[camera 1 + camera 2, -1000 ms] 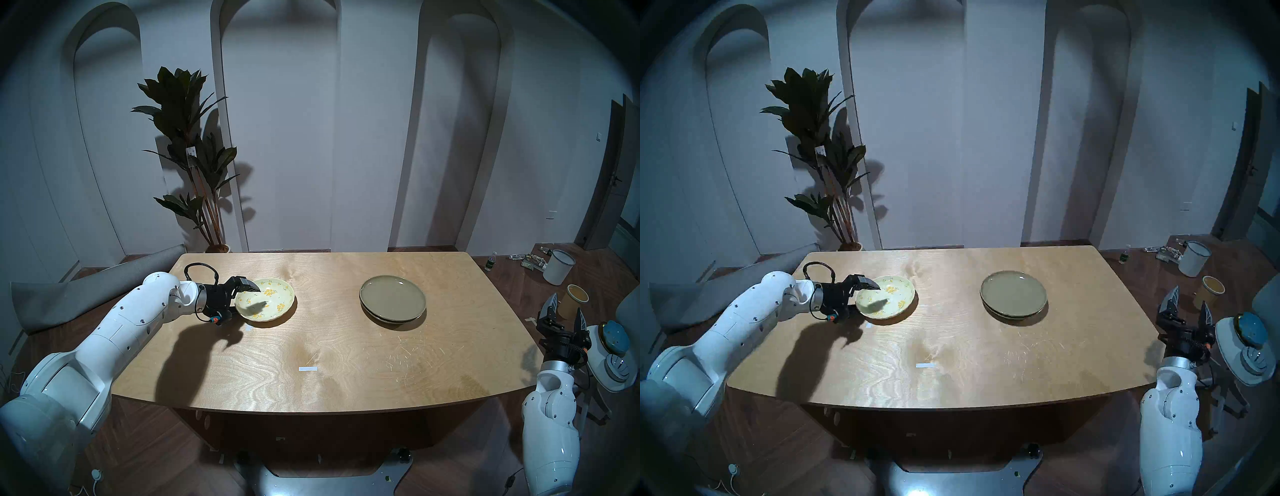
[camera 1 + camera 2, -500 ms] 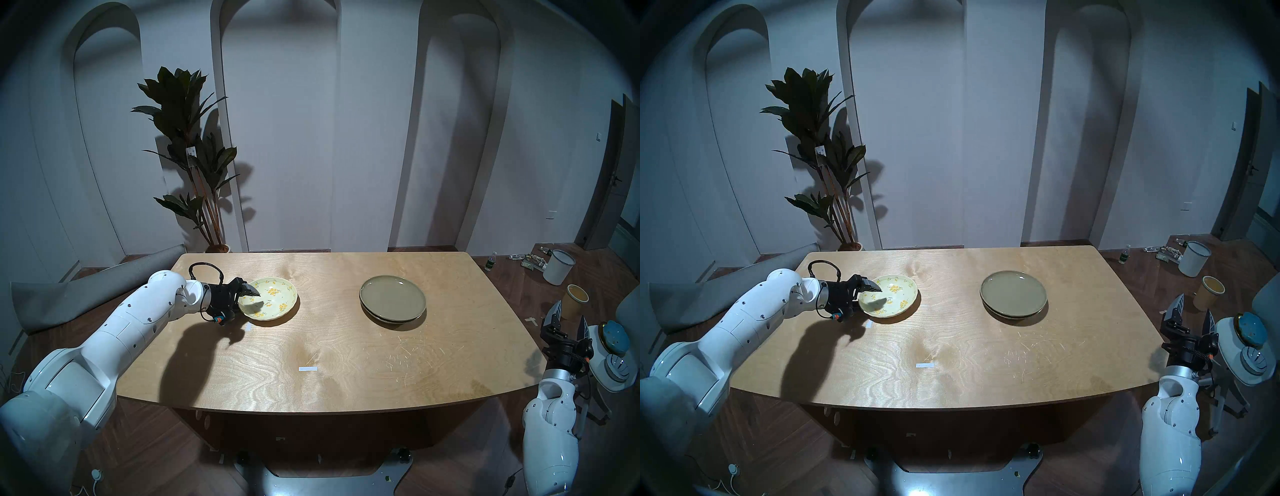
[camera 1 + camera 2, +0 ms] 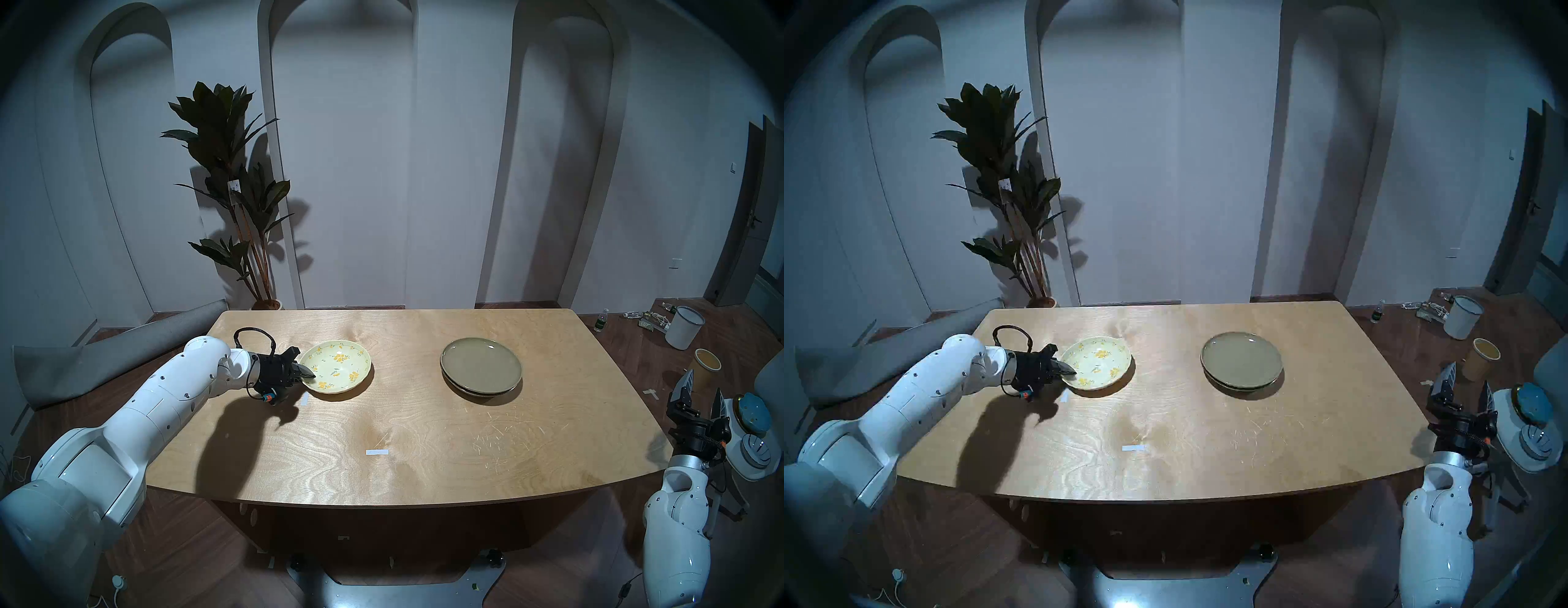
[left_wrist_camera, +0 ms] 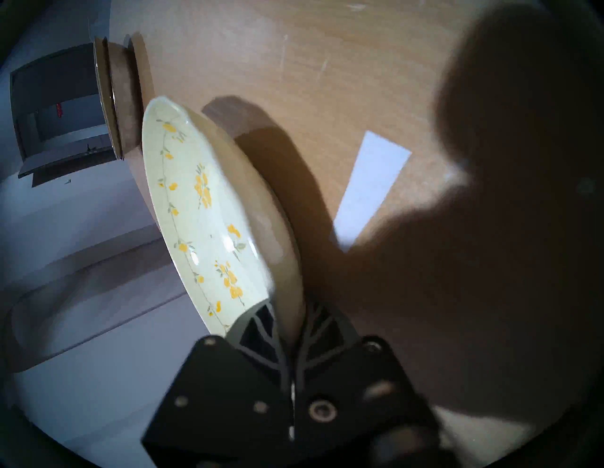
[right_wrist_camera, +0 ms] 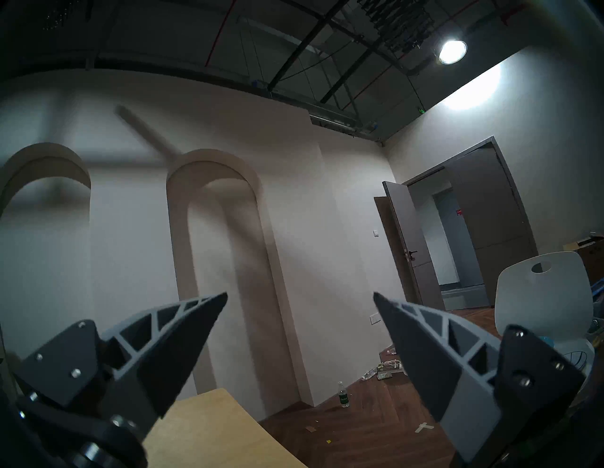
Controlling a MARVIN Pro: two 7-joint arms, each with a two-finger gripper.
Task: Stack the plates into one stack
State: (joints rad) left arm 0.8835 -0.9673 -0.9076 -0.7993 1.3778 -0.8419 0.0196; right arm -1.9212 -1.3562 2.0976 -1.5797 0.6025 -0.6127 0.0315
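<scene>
Pale yellow and scalloped, with orange flowers, the round dish [image 3: 339, 369] sat on the left half of my light wooden table [image 3: 424, 429]. My left gripper [image 3: 306, 372] had clamped its near-left rim, one finger inside the bowl and one under it, as the left wrist view showed [image 4: 287, 313]. Well to the right lay the plain olive-tan glazed plate [image 3: 480, 364], resting on another dish whose rim alone peeked out [image 3: 479, 391]. My right gripper [image 3: 702, 392] hung off the table's right edge, fingers spread wide and empty, pointing upward
</scene>
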